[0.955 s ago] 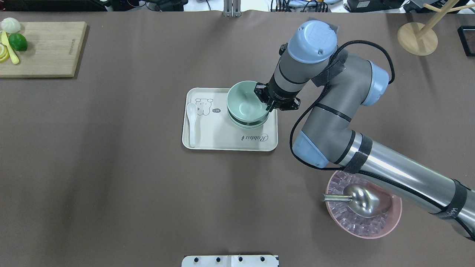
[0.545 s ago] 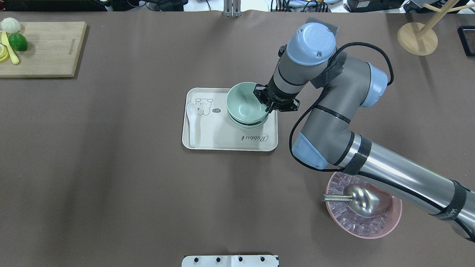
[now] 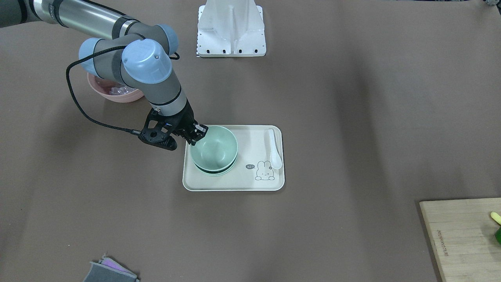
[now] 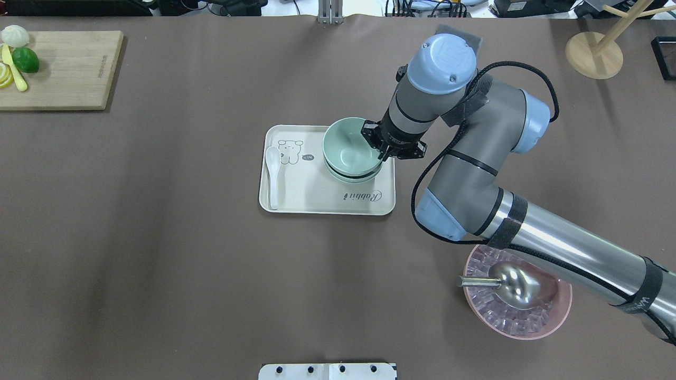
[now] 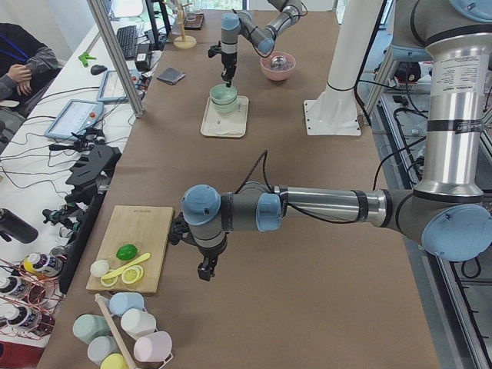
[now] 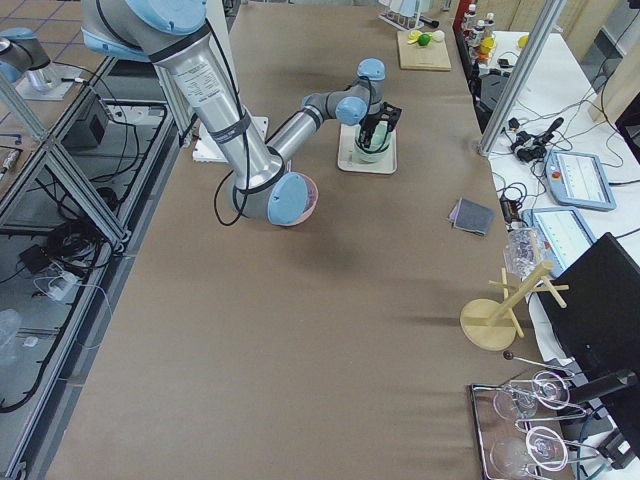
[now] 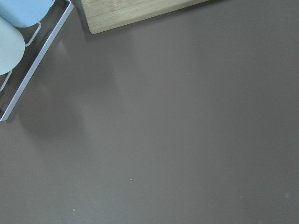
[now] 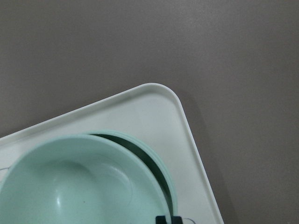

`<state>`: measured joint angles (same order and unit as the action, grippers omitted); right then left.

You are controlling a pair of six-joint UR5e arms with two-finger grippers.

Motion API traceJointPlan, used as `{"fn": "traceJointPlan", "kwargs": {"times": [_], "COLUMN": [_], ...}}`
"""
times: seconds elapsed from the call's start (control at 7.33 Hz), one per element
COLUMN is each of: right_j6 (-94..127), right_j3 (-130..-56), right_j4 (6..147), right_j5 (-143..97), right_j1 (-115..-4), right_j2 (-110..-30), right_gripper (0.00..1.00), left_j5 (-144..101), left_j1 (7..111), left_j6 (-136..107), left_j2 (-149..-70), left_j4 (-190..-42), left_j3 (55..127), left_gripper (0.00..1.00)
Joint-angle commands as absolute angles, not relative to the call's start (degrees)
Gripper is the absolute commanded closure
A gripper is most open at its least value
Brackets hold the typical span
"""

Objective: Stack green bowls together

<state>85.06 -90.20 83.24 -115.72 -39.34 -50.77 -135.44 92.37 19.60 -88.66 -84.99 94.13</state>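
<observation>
Item: pale mint-green round plastic bowls, stacked on a cream rectangular tray, mid-desk.
Your right hand pinches the top bowl by its rim; it looks tilted, not yet seated. Remaining: seat it, let go. Whether your left hand is open, you cannot tell.

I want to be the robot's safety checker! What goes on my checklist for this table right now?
Surface: brown table cover, flat, no spills seen.
Job's things: green bowls stacked on a cream tray; the top green bowl sits off-centre in the stack.
Clutter: white spoon on the tray; pink bowl of ice with a metal scoop; cutting board with a lime.
Grippers: right gripper pinches the top green bowl's rim; left gripper, cannot tell if open.
Cables: black cable loops along the right arm.
Surroundings: person at a side desk.
</observation>
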Motion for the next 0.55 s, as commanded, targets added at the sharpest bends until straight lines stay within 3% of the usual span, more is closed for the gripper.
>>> {"fn": "traceJointPlan", "kwargs": {"times": [0.0,0.41], "right_j6": [85.0,85.0], "right_j3": [-89.6,-89.3], "right_j4": [83.2,83.2], "right_j5": [-115.1,-115.0], "right_j1": [-39.3,-38.8], "right_j2": [-50.7,-50.5], "right_gripper": [1.00,1.00], "left_j5": [-135.4,-135.6], "left_j1": [92.4,92.4], "left_j6": [19.5,19.6], "left_j2": [-88.7,-88.7], "left_j4": [-85.0,-85.1], "left_j3": [93.9,93.8], "left_gripper": [0.01,0.01]}}
